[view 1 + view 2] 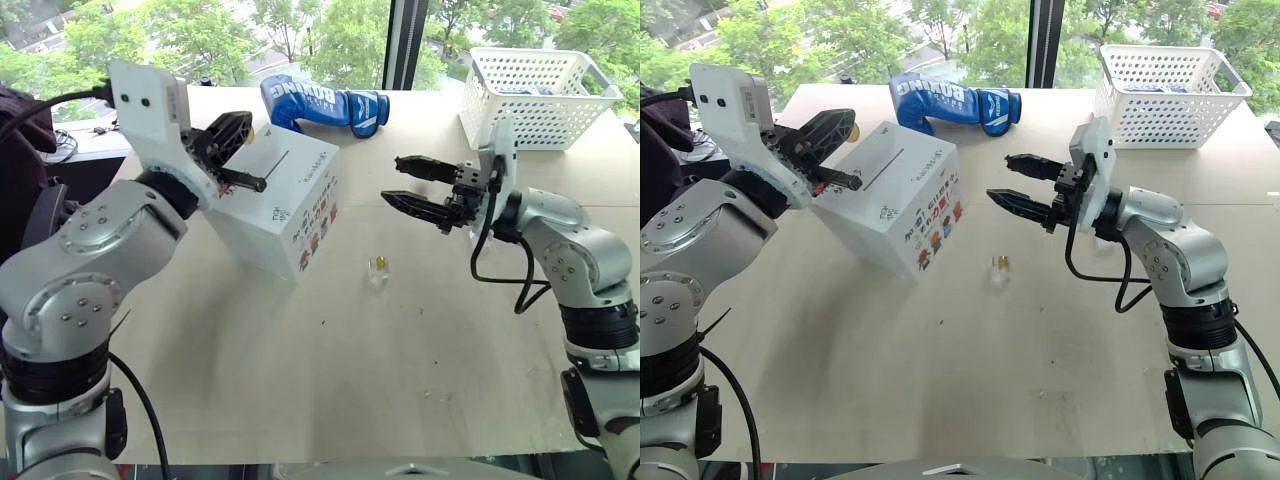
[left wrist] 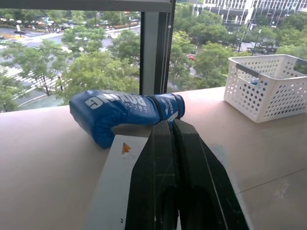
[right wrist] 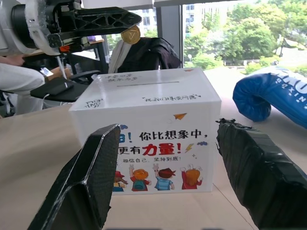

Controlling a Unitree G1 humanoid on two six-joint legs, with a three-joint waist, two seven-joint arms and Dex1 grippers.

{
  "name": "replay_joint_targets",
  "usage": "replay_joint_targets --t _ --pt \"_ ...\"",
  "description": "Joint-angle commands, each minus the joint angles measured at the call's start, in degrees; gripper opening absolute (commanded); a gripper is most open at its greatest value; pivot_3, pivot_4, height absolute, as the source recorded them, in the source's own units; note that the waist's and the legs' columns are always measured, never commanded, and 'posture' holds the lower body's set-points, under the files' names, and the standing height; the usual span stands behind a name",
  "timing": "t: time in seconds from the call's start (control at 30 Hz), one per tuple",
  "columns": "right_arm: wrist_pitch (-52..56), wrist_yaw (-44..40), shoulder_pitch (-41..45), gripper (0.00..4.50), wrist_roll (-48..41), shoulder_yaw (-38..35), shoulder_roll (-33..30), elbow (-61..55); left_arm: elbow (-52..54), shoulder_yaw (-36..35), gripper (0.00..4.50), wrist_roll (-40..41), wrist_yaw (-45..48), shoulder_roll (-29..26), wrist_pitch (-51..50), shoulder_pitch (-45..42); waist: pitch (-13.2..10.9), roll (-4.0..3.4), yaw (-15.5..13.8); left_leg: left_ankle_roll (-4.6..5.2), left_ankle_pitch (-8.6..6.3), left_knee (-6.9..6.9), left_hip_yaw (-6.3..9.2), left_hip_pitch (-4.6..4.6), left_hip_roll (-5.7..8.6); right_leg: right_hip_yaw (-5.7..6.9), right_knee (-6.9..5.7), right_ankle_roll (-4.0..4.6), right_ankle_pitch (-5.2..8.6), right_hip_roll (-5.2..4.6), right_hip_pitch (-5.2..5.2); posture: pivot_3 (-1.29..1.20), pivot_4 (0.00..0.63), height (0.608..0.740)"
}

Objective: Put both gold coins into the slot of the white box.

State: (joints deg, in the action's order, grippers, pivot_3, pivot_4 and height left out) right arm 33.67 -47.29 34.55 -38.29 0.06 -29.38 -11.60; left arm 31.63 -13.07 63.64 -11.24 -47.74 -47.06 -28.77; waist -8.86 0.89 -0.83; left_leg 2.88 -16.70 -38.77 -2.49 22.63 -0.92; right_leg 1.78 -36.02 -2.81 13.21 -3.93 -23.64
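While the left gripper [image 3: 125,24] hovers above the white box [image 1: 285,205], its fingers are clamped on a gold coin [image 3: 130,34] held over the slot [image 3: 151,84]. Well to the right, the right gripper [image 1: 413,184] hangs with fingers apart, holding nothing. The second gold coin [image 1: 380,263] lies on the table [image 1: 330,380] between box and right gripper.

Blue boxing glove [image 1: 320,105] near window; white basket [image 1: 535,95] beyond.

Left gripper [image 1: 238,128] jaws shut; right gripper [image 1: 408,184] jaws apart, raised.
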Motion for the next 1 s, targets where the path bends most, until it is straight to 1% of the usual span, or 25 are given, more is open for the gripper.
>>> replay_joint_targets --t 0.03,0.17,0.33,0.67,1.0 --pt "0.5 0.4 -0.9 3.46 -1.0 -3.3 -1.9 -3.4 -0.1 -0.5 0.00 -2.3 1.6 0.5 -0.5 -0.9 0.0 0.00 0.0 0.00 0.00 0.00 0.01 0.01 0.01 0.01 0.00 0.00 0.00 -0.01 0.00 0.00 0.150 0.740" --pt "3.4 -1.6 -2.8 3.46 -4.8 -4.9 -3.9 -6.3 -1.2 0.2 0.00 -4.8 3.6 1.4 -1.3 -0.7 0.0 0.00 0.0 0.00 0.00 0.00 0.01 0.01 0.02 0.01 0.00 0.00 0.00 -0.03 0.00 0.00 0.150 0.740" --pt "6.5 -1.4 -3.1 3.46 -9.2 -5.4 -4.2 -9.4 -1.7 0.9 0.00 -7.7 6.0 3.2 -2.0 -0.5 0.0 0.00 0.2 0.00 0.00 0.00 0.00 -0.01 0.01 0.00 -0.05 -0.01 0.00 -0.02 0.00 0.00 0.150 0.740" --pt "7.9 -0.1 -2.5 3.46 -11.7 -5.2 -3.9 -11.0 -1.9 3.7 0.00 -14.6 8.4 5.4 -5.4 -0.6 0.0 0.01 0.1 0.01 0.00 -0.03 0.02 -0.01 0.02 0.00 -0.10 0.00 0.00 -0.04 0.00 0.00 0.150 0.740" --pt "7.5 -1.9 -3.1 3.46 -11.8 -4.9 -4.9 -11.0 -1.6 5.4 0.00 -19.0 8.6 10.4 -8.6 -0.8 0.0 0.01 0.1 0.01 0.00 -0.27 0.04 -0.02 0.03 -0.03 -0.35 0.00 0.00 -0.07 0.01 0.00 0.150 0.740"
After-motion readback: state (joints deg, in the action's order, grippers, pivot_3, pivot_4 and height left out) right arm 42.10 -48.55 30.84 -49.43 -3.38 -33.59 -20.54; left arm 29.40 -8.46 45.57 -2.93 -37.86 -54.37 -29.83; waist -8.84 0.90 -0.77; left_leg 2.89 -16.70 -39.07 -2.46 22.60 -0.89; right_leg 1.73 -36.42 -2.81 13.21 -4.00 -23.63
